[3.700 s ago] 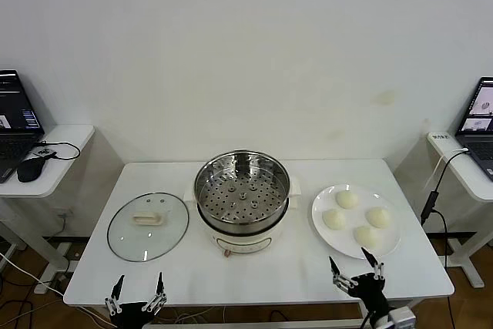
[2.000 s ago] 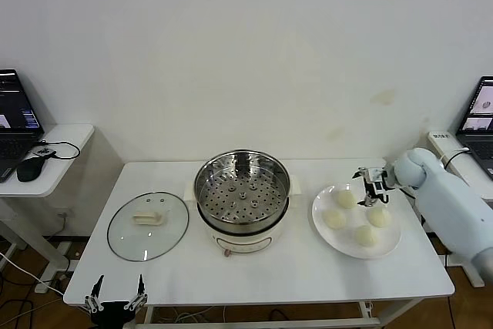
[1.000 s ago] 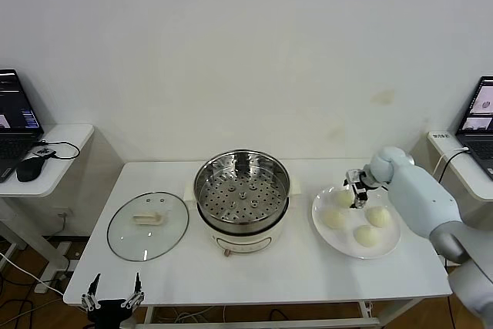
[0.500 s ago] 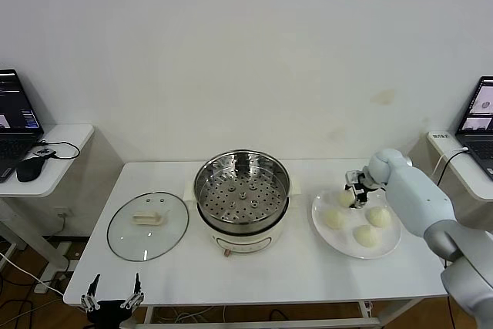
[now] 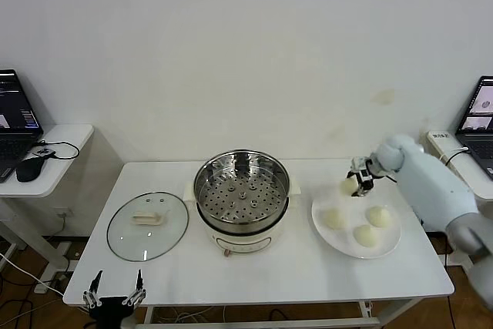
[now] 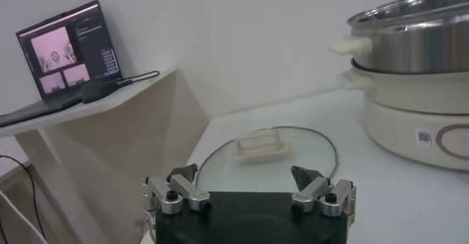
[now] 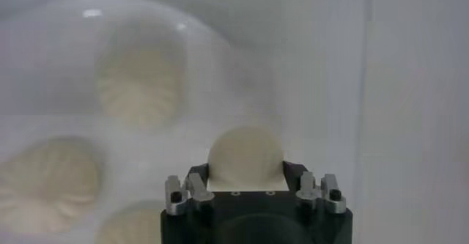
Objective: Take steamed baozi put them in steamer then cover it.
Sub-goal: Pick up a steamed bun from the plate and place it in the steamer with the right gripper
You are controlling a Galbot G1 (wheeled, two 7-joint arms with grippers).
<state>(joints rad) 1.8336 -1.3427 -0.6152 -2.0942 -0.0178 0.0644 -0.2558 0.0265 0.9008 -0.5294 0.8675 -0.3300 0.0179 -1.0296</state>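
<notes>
The steamer (image 5: 242, 198) sits empty at frame centre, the cover (image 5: 148, 225) lower left, three baozi on the plate (image 5: 390, 243) at right, while the right gripper (image 5: 359, 177), clamped on a fourth baozi (image 5: 348, 186), should next carry it leftward over the steamer; the left gripper (image 5: 114, 303) idles, jaws spread, at bottom left.

laptop (image 5: 484, 125) cut off, plate (image 7: 51, 62) blurred

Bright, even indoor light fills the room, casting only soft shadows under the steamer (image 5: 242, 199) and plate (image 5: 391, 243). Glare glints on the steel rim. The right wrist view is hazy and out of focus; the left wrist view looks dimmer, soft-edged.
</notes>
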